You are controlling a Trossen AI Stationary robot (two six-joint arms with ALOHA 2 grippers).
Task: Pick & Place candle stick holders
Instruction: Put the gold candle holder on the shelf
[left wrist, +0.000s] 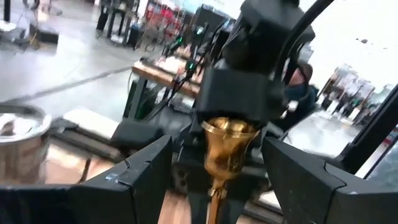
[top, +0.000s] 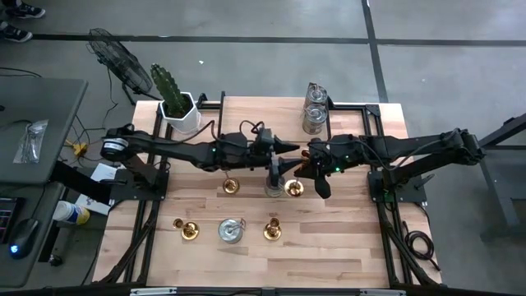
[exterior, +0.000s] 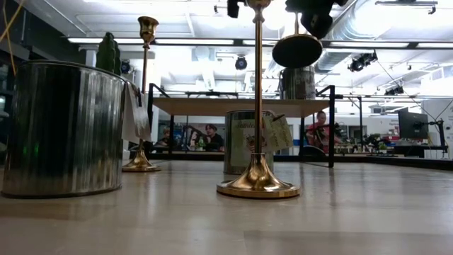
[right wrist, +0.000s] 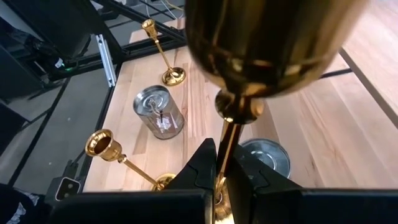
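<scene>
Though hidden overhead, right end effector (right wrist: 219, 171) pinching gold candlestick (right wrist: 261, 50); left end effector (left wrist: 214, 171) spread.

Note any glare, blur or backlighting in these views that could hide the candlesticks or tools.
Low view: bright ceiling lights backlight the scene, and the near silver holder stands dark. Left wrist view: motion-blurred, washed out at upper right, though the gold candlestick cup between the open left tool still reads. Right wrist view: the candlestick held by the right tool looms large, out of focus.
</scene>
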